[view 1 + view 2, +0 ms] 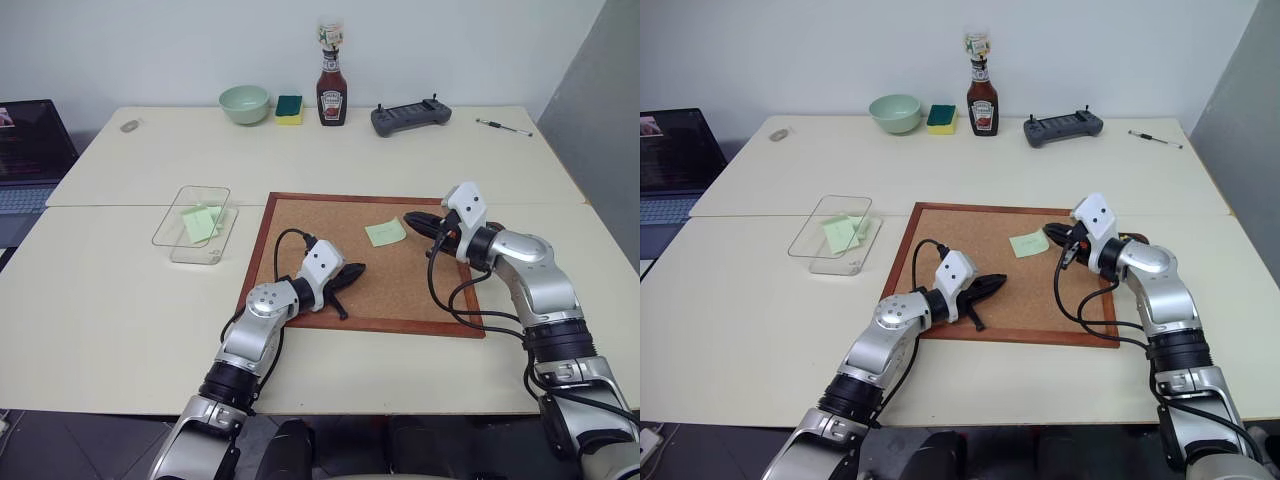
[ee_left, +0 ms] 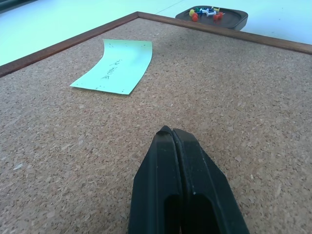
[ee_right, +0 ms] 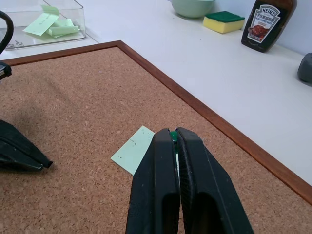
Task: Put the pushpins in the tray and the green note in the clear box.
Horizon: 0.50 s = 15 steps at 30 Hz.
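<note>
**Operator:** State the condition of each gripper.

**Robot:** My right gripper (image 3: pixel 176 139) is closed. A small green pin head shows pinched between its tips in the right wrist view, so I judge that it holds one of the pushpins (image 2: pixel 204 13). My left gripper (image 2: pixel 172 132) is fully closed on nothing and rests low over the corkboard (image 1: pixel 300 215), clear of the work.

**Operator:** Why is the right gripper held where it is?

**Robot:** The green note (image 3: pixel 139 151) lies flat on the cork directly beneath and just ahead of my right fingertips. Judgement: the pin fastened that note, so it had to come out first. With the pin lifted clear, the note is loose.

**Operator:** Locate the tray.

**Robot:** The tray (image 2: pixel 239 19) sits off the corkboard's edge, beyond my left gripper's tips and past the board frame. It holds red, yellow and other coloured pins. That is where the held pin belongs.

**Operator:** Locate the clear box.

**Robot:** The clear box (image 1: pixel 180 215) stands on the table off the board's far side from my right gripper, well apart from it and nearer my left arm. Green notes lie inside it. The last note therefore suits the left gripper.
</note>
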Each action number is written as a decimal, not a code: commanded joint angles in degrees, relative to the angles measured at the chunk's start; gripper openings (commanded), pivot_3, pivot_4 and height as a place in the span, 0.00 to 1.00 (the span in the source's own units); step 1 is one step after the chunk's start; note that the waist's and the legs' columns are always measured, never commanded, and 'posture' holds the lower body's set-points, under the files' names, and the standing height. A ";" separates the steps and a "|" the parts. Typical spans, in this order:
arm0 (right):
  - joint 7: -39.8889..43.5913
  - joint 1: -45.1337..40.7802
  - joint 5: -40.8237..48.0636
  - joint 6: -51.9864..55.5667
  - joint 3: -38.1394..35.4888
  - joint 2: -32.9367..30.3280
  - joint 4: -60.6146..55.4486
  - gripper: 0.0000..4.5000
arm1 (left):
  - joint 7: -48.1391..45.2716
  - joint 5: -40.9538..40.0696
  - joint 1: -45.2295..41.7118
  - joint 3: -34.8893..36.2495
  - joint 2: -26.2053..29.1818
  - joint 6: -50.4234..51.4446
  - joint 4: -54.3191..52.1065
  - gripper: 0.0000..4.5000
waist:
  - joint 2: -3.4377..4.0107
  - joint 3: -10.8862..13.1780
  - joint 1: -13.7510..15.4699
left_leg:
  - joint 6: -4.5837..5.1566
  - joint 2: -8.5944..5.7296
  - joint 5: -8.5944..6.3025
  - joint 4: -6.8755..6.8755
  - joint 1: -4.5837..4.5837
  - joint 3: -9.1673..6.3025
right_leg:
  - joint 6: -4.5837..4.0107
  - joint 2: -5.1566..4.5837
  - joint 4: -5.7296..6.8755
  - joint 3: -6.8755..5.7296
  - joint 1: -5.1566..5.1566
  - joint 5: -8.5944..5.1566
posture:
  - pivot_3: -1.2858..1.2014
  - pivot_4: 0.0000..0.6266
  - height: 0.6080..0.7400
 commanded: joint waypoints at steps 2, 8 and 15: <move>0.35 0.00 0.27 -0.81 -0.51 -0.90 -2.82 0.01 | 0.61 0.45 0.74 -0.07 0.01 0.31 1.61 0.00 | 0.00 0.00 0.00 | 0.00 0.00 0.00 0.00 0.00 0.00 | 0.00 0.00 0.00 0.00 0.00 0.00 | 0.52 0.24 1.00; -0.86 1.50 1.19 0.42 -2.72 -2.43 -3.97 0.01 | 1.24 -0.01 0.49 0.83 0.20 0.31 -0.58 0.00 | 0.00 0.00 0.01 | 0.00 0.00 0.00 0.00 -0.01 0.00 | 0.00 0.00 0.00 0.00 0.00 0.00 | 0.52 0.24 1.00; -2.80 3.73 1.81 1.91 -4.61 -2.71 -6.17 0.01 | 3.19 -0.04 -0.06 1.86 0.21 -0.28 -3.64 0.00 | -0.04 0.03 -0.09 | 0.00 0.02 0.00 0.00 -0.05 0.00 | 0.00 0.01 0.01 0.00 -0.07 0.00 | 0.52 0.24 1.00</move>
